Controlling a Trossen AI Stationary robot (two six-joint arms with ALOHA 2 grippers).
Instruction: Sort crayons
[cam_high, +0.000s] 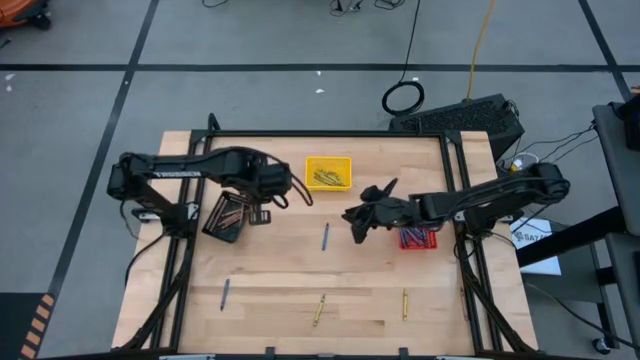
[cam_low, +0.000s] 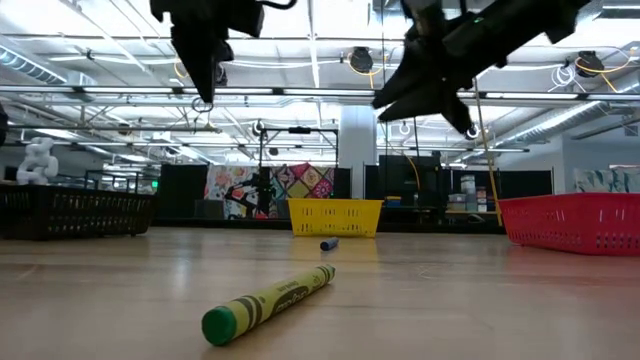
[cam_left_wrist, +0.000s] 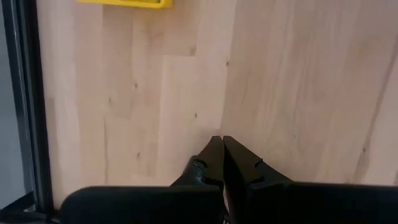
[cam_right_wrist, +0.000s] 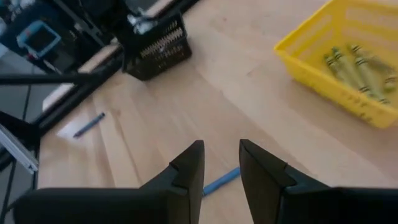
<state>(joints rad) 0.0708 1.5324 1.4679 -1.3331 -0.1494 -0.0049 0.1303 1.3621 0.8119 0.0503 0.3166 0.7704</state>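
Observation:
Loose crayons lie flat on the wooden table: a blue one (cam_high: 325, 236) near the middle, another blue one (cam_high: 225, 293) at the near left, and two yellow ones (cam_high: 319, 310) (cam_high: 405, 303) near the front edge. My right gripper (cam_right_wrist: 221, 163) hovers open above the table just right of the middle blue crayon (cam_right_wrist: 221, 182), which shows below its fingertips, untouched. My left gripper (cam_left_wrist: 222, 142) is shut on nothing and points down above bare wood, between the black tray (cam_high: 228, 215) and the yellow tray (cam_high: 329, 172).
The yellow tray (cam_right_wrist: 348, 62) at the far middle holds yellow-olive crayons. The black tray holds brown ones, and a red tray (cam_high: 418, 238) under my right arm holds blue ones. A black metal frame (cam_high: 330, 135) borders the table. Bare wood lies across the middle and front.

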